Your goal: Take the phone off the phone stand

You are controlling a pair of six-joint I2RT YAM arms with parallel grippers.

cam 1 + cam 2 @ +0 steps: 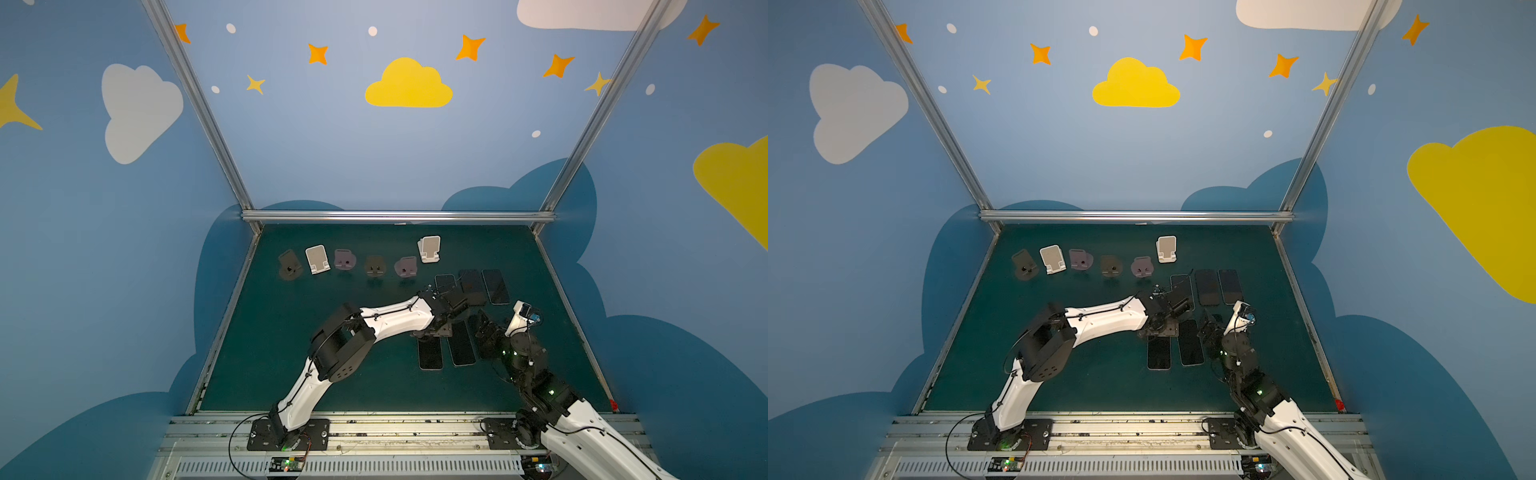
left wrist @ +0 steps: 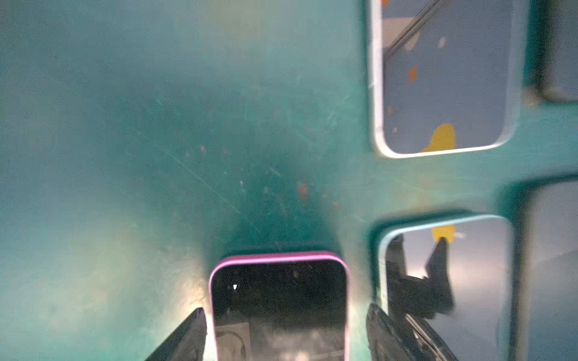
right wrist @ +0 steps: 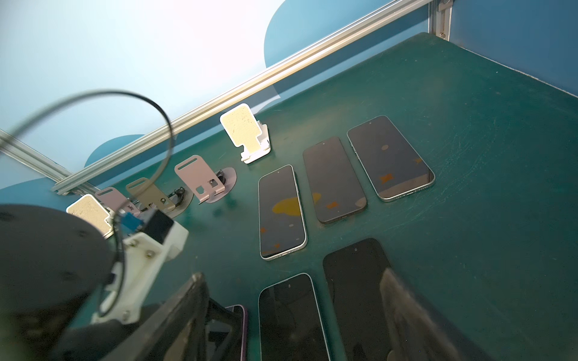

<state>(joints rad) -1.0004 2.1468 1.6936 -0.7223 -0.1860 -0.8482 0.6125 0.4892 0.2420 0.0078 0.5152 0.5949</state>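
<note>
A phone with a purple rim (image 2: 278,300) lies flat, screen up, on the green mat (image 1: 311,365), front row left (image 1: 430,353) (image 1: 1158,353). My left gripper (image 2: 285,308) is open and straddles its end, with a strip of mat showing between each finger and the rim. In both top views the left wrist (image 1: 436,320) hides those fingers. My right gripper (image 3: 292,275) is open just to the right, hovering over other flat phones and holding nothing. Several phone stands line the back, the nearest a white one (image 1: 429,249) (image 3: 247,137); all stand empty.
Three dark phones (image 1: 471,286) lie side by side behind the grippers. Two more (image 1: 460,343) lie beside the purple-rimmed one. Brown, white and pink stands (image 1: 318,259) fill the back left. An aluminium rail (image 1: 399,216) bounds the far edge.
</note>
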